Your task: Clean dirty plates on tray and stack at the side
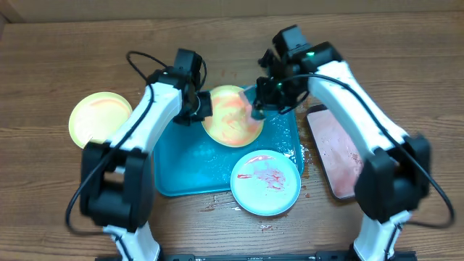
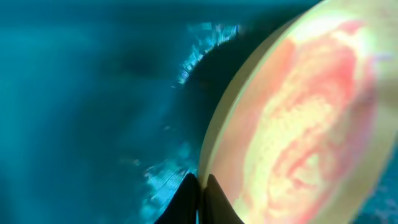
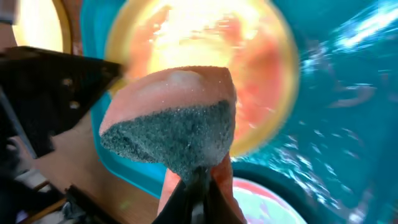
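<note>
The smeared plate [image 1: 230, 119] is yellow-green and round, so it has no long axis. Its orange-red streaked face is turned upward, toward the overhead camera. It lies between the two sets of fingers, over the far half of the tray [image 1: 188, 159]. In the left wrist view it casts a dark shadow on the wet teal floor. It is tilted, not level.

The left gripper [image 2: 200, 193] has its fingers closed on the plate's rim. The rim's edge runs between their tips, and the plate's face spreads away to their right.

The right gripper [image 3: 200, 186] is clamped on a sponge [image 3: 174, 118] with a salmon-pink top and a grey-green scouring side. The sponge stands beyond the fingertips, in front of the plate's smeared face. Whether it touches the plate cannot be told.

Nearer the robot than the right fingers, a light blue plate [image 1: 265, 183] with red smears overlaps the tray's near right corner. Well outside the left fingers, a second yellow-green plate [image 1: 100, 118] rests flat on the table [image 1: 58, 210]. Outside the right fingers, a black-rimmed tray [image 1: 335, 148] with a pinkish inside lies just beside the teal tray.

The table is brown wood grain, with small reddish specks near the tray's near right corner.
</note>
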